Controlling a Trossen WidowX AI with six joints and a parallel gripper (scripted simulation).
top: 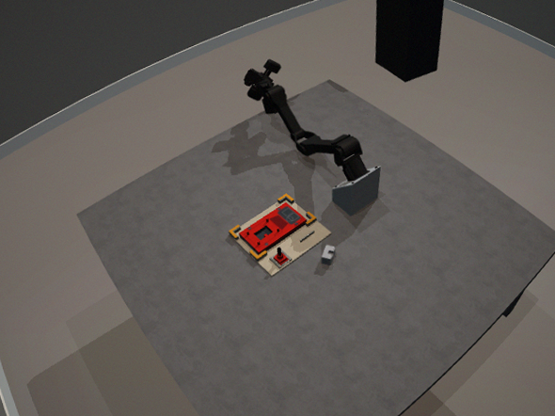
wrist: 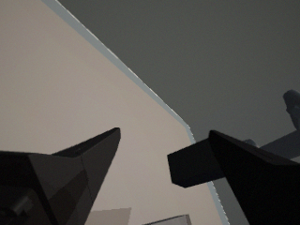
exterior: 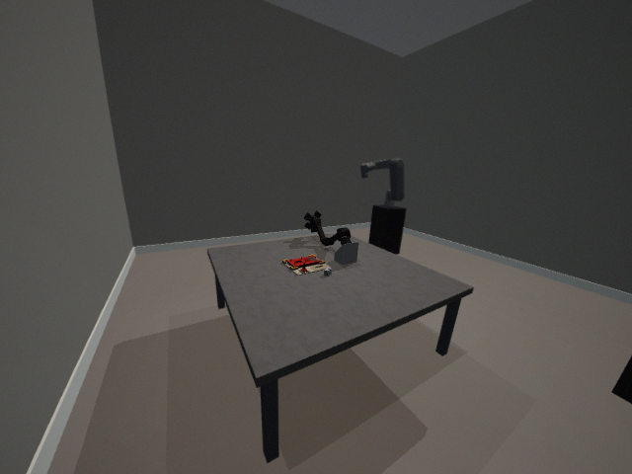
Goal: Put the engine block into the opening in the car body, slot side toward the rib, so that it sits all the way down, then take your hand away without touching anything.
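The engine block (top: 327,254) (exterior: 327,272), a small light grey block with a slot, stands on the table just off the beige board's near right edge. The red car body (top: 292,226) lies flat on the board between orange corner brackets. Its squarish opening (top: 263,232) looks dark, with no grey block in it; the rib is too small to make out surely. My gripper (wrist: 163,133) is open, with nothing between the fingers. It is raised high over the far part of the table, well away from the block and the car body.
The beige board (top: 320,232) also carries a small red piece with a black post (top: 279,256) near its front corner and a thin dark bar (top: 307,236). My arm's grey base (top: 357,195) stands right of the board. A black pedestal (top: 409,29) stands beyond the table.
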